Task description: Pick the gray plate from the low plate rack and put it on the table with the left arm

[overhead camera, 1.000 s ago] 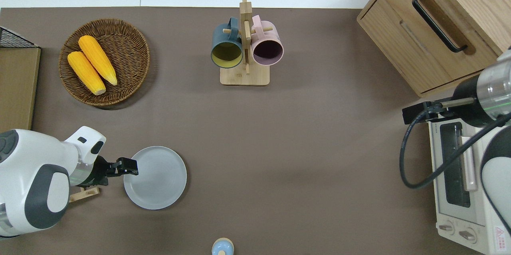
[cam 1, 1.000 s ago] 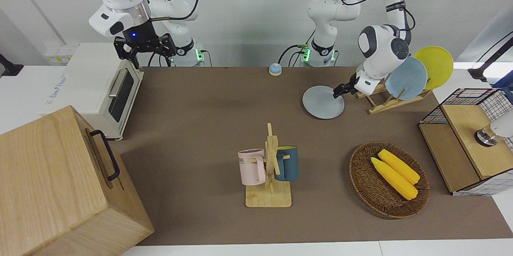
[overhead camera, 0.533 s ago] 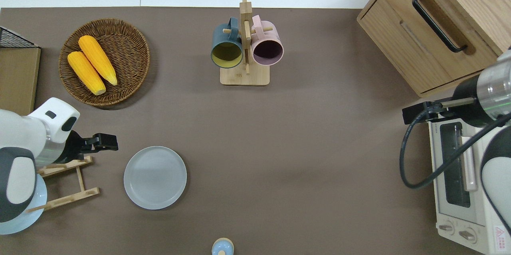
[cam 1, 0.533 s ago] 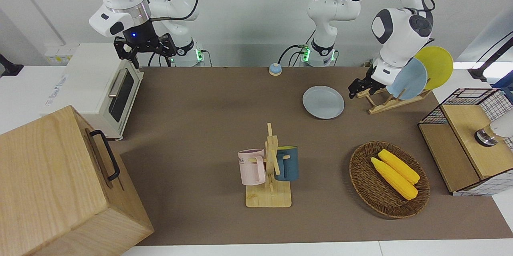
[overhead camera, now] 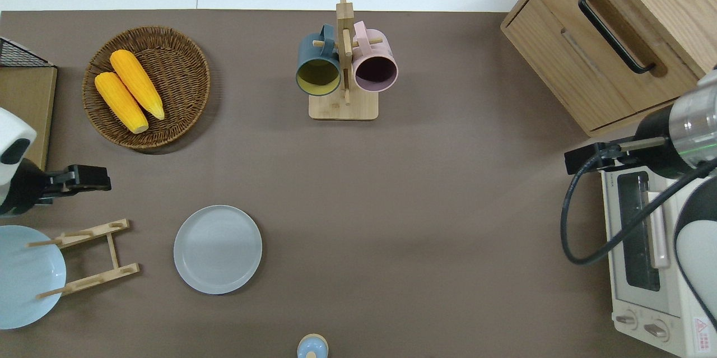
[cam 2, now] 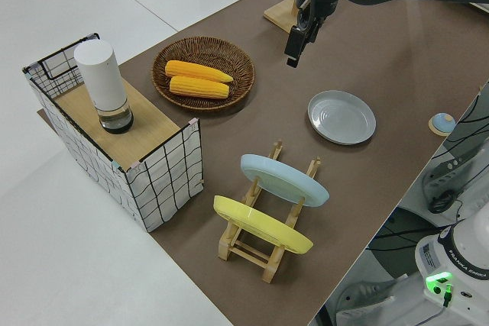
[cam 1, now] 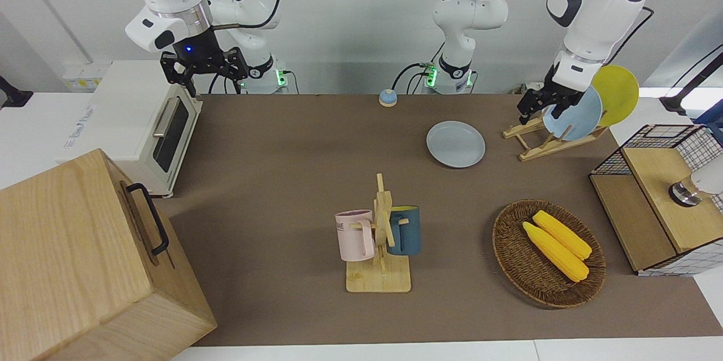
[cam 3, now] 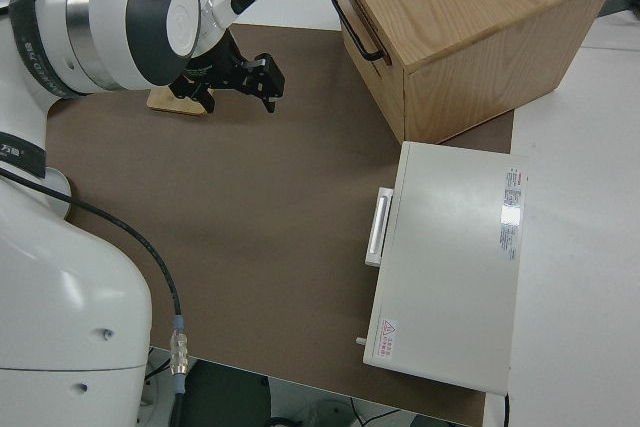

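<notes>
Gray plate [overhead camera: 217, 249]: flat on the table [overhead camera: 425, 207], lower left of the overhead view, empty; apart from every gripper.
Low plate rack [overhead camera: 92, 259]: just beside the gray plate, toward the left arm's end of the table; at the lower left edge of the overhead view.
Rack contents: light blue plate [cam 2: 284, 179] in the middle slots, yellow plate [cam 2: 262, 224] in the end slots, both leaning; the slots nearest the gray plate are bare.
Left gripper [overhead camera: 89, 177]: raised, at the left edge of the overhead view, over bare table between the rack and the wicker basket [overhead camera: 185, 64]; holds nothing. Its fingers stand wide apart.
Wicker basket contents: two yellow corn cobs [overhead camera: 130, 91] side by side, upper left of the overhead view.
Wire basket [cam 1: 692, 146]: right edge of the front view, wooden lid on top; a white cylinder [cam 2: 102, 82] stands on that lid.
Mug tree [cam 1: 382, 242]: centre of the front view; pink mug [cam 1: 356, 235] and dark blue mug [cam 1: 405, 230] hang on opposite sides.
Wooden box [cam 1: 85, 259]: lower left of the front view, closed, black handle.
Toaster oven [cam 1: 148, 124]: left of the front view, door shut.
Bell [cam 1: 387, 98]: small, blue-topped, top centre of the front view at the table edge.
Right arm [cam 1: 175, 5]: parked; gripper [cam 1: 204, 67] fingers spread wide, empty.
</notes>
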### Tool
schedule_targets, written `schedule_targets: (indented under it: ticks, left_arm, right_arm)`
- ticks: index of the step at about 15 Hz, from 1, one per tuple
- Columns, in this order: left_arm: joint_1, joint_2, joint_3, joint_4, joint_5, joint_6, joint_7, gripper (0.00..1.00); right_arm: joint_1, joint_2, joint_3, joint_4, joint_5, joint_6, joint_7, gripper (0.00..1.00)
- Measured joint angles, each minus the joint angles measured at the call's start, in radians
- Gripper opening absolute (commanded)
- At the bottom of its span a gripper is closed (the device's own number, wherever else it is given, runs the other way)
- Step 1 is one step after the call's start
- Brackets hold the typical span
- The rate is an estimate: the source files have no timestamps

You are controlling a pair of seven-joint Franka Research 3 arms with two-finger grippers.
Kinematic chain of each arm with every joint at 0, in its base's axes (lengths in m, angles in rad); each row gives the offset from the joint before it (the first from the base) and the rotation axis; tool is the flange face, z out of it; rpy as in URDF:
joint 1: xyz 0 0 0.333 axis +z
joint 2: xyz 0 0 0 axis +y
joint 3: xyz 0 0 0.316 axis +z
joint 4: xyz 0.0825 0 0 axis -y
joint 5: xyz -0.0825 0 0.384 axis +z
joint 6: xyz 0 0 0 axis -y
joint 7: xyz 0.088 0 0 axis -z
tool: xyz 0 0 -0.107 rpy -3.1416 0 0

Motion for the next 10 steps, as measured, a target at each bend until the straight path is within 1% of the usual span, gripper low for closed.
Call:
schedule_targets:
  ticks: [5,8,10]
  left_arm:
    - [0.01,-0.014,-0.006,0.109,0.003,-0.096,0.0,1.0]
    - [0.011,-0.015,-0.013,0.191,0.004,-0.202,0.0,1.0]
    - [0.015,-0.016,-0.015,0.234,0.005,-0.25,0.002,1.0]
  right_arm:
    - [0.0,0.0,0.0,0.0,0.0,0.0,0.0,0.983]
    - [0.0,0.0,0.0,0.0,0.0,0.0,0.0,0.983]
    - [0.0,0.0,0.0,0.0,0.0,0.0,0.0,0.983]
